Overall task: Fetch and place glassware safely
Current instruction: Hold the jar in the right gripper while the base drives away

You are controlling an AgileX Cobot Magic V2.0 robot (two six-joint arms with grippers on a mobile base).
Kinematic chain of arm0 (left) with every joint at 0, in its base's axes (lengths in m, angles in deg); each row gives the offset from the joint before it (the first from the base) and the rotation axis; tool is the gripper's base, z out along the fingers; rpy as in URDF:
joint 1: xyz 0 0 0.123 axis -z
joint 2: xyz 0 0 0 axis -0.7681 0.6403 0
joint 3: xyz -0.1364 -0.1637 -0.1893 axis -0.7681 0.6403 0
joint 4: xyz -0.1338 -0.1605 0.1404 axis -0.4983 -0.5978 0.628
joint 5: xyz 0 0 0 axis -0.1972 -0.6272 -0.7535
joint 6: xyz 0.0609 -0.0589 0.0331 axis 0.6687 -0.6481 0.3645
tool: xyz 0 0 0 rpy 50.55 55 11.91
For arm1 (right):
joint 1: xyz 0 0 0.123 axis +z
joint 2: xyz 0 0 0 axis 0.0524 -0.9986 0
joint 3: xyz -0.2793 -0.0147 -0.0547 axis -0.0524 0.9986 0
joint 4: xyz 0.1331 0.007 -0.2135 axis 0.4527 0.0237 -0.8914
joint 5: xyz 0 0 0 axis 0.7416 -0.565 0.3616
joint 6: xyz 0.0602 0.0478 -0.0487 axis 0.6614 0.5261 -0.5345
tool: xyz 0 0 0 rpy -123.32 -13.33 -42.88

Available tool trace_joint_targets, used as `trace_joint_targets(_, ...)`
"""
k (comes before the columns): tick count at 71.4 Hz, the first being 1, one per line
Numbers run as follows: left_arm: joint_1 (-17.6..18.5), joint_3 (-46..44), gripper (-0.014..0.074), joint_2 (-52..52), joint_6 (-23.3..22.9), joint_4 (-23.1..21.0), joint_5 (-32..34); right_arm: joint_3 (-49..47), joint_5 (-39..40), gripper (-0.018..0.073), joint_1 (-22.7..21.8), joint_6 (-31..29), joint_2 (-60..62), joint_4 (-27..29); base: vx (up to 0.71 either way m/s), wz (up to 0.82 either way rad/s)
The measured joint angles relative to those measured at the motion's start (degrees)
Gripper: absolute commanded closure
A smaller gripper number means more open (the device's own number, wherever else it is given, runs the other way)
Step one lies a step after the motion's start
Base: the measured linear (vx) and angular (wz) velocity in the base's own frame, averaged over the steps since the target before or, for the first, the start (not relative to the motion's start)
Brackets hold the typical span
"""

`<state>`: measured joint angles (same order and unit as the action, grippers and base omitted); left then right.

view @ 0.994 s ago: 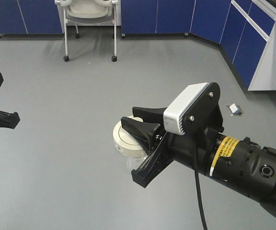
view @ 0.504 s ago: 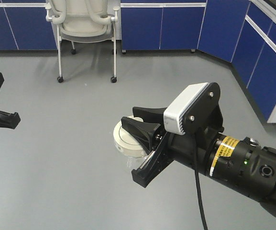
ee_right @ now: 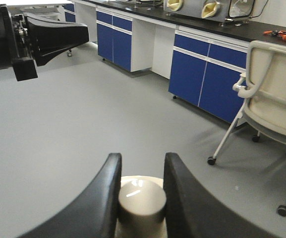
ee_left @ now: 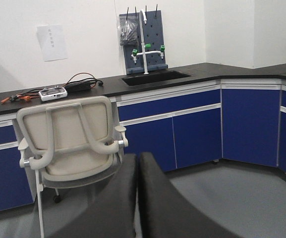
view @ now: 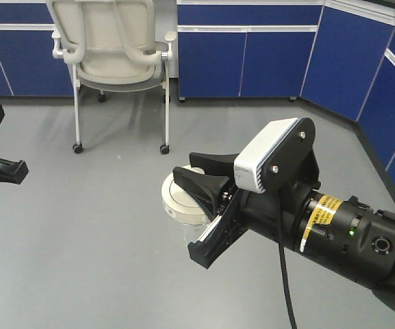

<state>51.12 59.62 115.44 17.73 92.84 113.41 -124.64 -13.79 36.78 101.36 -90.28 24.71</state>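
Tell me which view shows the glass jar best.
The exterior front-facing view: the jar shows with cream lid and clear body. The right wrist view catches only its knob and lid edge inside the right pincer. The left wrist view misses it.

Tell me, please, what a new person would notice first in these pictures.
The right gripper, shut on a cream-lidded glass jar, fills the middle of the front view, above the grey floor. Behind it, a cream chair stands before blue cabinets.
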Motion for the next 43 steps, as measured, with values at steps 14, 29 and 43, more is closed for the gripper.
trace_joint_targets(14,0.0,0.0,0.0603,0.0,0.0,0.0,0.0,0.0,-0.1,0.0560,0.0,0.0,0.0,0.0,0.62,0.01)
trace_joint_targets(29,0.0,0.0,0.0603,0.0,0.0,0.0,0.0,0.0,-0.1,0.0560,0.0,0.0,0.0,0.0,0.55,0.01)
trace_joint_targets(43,0.0,0.0,0.0603,0.0,0.0,0.0,0.0,0.0,-0.1,0.0560,0.0,0.0,0.0,0.0,0.49,-0.13)
